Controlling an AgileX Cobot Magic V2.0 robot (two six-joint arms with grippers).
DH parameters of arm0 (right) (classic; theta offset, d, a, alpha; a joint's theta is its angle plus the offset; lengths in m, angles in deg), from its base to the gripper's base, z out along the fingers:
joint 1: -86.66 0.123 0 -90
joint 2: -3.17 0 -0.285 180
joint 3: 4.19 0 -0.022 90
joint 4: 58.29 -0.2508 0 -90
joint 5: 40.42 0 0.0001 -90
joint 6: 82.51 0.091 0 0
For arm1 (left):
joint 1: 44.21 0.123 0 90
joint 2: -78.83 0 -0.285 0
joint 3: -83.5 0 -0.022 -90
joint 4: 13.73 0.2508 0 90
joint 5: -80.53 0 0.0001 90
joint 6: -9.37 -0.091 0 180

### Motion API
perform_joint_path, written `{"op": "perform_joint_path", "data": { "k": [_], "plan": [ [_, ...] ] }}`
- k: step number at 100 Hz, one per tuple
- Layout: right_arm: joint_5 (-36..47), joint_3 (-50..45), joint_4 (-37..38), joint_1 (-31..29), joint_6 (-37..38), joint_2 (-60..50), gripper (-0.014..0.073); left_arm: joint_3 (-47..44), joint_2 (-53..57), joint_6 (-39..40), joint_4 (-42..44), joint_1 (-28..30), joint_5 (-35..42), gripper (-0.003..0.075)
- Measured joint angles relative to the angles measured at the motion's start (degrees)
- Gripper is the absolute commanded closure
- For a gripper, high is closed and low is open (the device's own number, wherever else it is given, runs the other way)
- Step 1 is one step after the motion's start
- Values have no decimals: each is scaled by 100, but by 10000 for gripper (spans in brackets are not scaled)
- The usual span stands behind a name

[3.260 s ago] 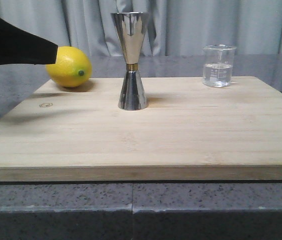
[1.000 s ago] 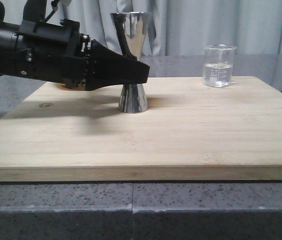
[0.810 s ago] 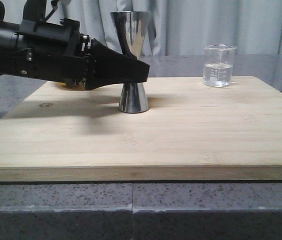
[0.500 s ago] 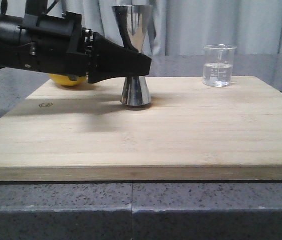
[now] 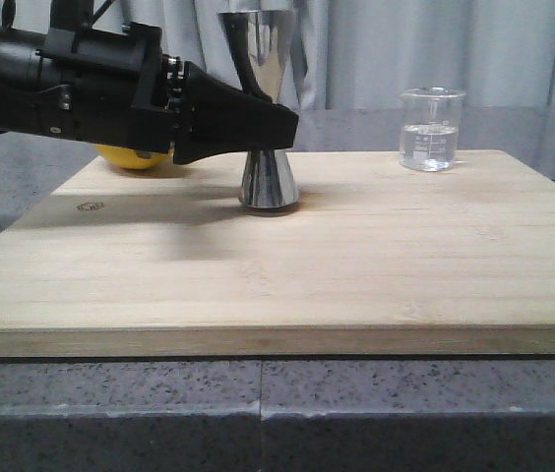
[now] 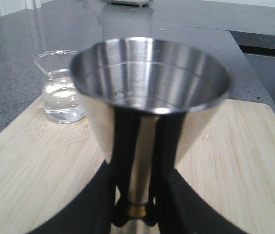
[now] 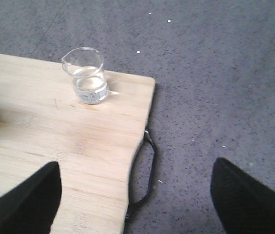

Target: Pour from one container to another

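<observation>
The steel jigger (image 5: 270, 182) with a gold band at its waist stands upright over the middle of the wooden board (image 5: 356, 265), its base a little above the wood. My left gripper (image 5: 283, 128) is shut on the jigger's waist from the left. In the left wrist view the fingers (image 6: 123, 146) flank the stem under the jigger's empty cup (image 6: 152, 73). The clear glass beaker (image 5: 431, 128), holding clear liquid, sits at the board's far right corner, also seen as the beaker (image 6: 59, 95) and the beaker (image 7: 89, 80). My right gripper (image 7: 137, 204) hangs open above the board's right edge, well short of the beaker.
A yellow lemon (image 5: 130, 157) lies at the board's far left, mostly hidden behind my left arm. A black loop handle (image 7: 145, 170) sticks out from the board's right edge. Grey speckled counter (image 7: 215, 97) surrounds the board, with a curtain behind.
My left arm came in from the left and shut on the jigger's waist. Since then the jigger has risen slightly and shifted a little right.
</observation>
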Motion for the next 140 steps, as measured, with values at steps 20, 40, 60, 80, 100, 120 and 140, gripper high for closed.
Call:
{"op": "perform_joint_path", "data": {
  "k": [20,40,60,80,100,120,140],
  "plan": [
    [401,134,-26,596,-72,607,11,0,0,0,0,0,0,617],
    [1226,134,-39,1209,-97,1045,11,0,0,0,0,0,0,617],
    [2395,-174,-61,1657,-110,1444,11,0,0,-3,0,0,0,617],
    [3812,-905,-171,1769,-110,1653,11,0,0,-13,0,0,0,617],
    [5022,-1509,-266,1939,79,1910,11,0,0,-13,0,0,0,617],
    [5920,-1668,-279,2121,419,2519,11,0,0,-13,0,0,0,617],
    [6859,-1673,297,2121,1230,3199,11,0,0,-13,0,0,0,617]
  ]
}}
